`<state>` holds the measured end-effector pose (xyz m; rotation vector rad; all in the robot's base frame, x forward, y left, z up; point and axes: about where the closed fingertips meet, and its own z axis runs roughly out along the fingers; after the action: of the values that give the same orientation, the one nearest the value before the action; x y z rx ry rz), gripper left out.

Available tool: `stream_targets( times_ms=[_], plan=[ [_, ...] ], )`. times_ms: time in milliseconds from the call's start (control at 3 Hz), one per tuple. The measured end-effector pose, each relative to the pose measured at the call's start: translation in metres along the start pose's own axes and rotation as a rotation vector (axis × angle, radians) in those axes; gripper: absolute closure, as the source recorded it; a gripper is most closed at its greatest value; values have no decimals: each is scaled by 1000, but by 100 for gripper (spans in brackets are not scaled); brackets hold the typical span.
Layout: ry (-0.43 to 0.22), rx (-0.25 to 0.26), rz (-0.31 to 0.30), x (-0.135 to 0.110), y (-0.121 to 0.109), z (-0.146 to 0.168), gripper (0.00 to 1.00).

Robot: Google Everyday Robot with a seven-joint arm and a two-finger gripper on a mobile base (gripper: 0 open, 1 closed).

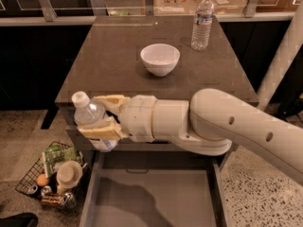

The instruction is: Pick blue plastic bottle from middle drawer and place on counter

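Note:
My gripper (102,115) is shut on the blue plastic bottle (90,112), a small clear bottle with a white cap. It holds the bottle tilted in the air at the front left corner of the counter (113,60), about level with the counter's edge. The bottle's lower part with its label pokes out below the near finger (102,131). The middle drawer (151,197) is pulled open below the arm, and its grey floor is bare.
A white bowl (160,58) stands mid-counter. A taller clear water bottle (202,21) stands at the back right. A wire basket (52,176) with cans and food sits on the floor left of the drawer. A white post (279,65) stands at the right.

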<state>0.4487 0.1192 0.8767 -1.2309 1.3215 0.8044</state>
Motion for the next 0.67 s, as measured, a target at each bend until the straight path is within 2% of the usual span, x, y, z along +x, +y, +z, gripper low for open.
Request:
stream_targets(
  times_ms=[333,667],
  plan=[
    [-4,-27,28,-7,3,13,100],
    [-3,-22,23,-6,2,11,100]
  ],
)
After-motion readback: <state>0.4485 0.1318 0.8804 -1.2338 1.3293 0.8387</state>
